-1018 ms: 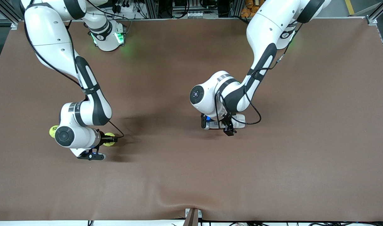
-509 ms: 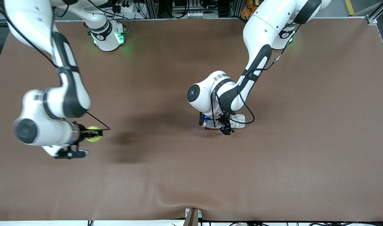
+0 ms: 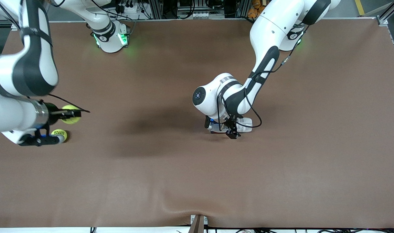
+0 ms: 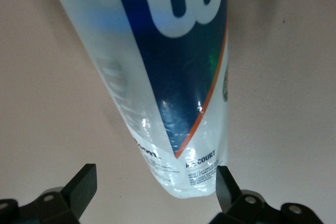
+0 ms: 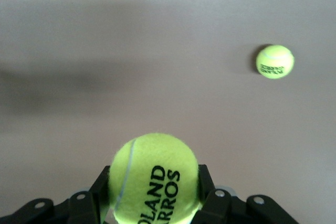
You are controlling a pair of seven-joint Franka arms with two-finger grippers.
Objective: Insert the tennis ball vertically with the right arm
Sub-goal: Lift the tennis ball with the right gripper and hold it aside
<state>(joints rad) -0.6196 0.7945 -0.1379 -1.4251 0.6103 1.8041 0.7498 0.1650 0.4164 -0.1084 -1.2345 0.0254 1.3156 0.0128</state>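
Observation:
My right gripper [image 3: 70, 114] is shut on a yellow-green tennis ball [image 3: 71, 115] and holds it up in the air over the right arm's end of the table. In the right wrist view that tennis ball [image 5: 155, 179] sits squeezed between the black fingers of the right gripper [image 5: 155, 195]. A clear plastic ball can [image 3: 246, 124] with a blue label lies on its side mid-table. My left gripper [image 3: 233, 132] is low over it and open. In the left wrist view the can [image 4: 173, 77] has its end between the spread fingers of the left gripper [image 4: 155, 179], close to one finger.
A second tennis ball [image 3: 59, 134] lies on the brown table cover [image 3: 171, 168] below my right wrist, and it shows in the right wrist view as the second ball [image 5: 275, 61]. A ridge in the cover rises at the table's near edge.
My right arm has risen with the ball and swung toward its own end of the table, uncovering the second ball. The left arm shifted only slightly over the can.

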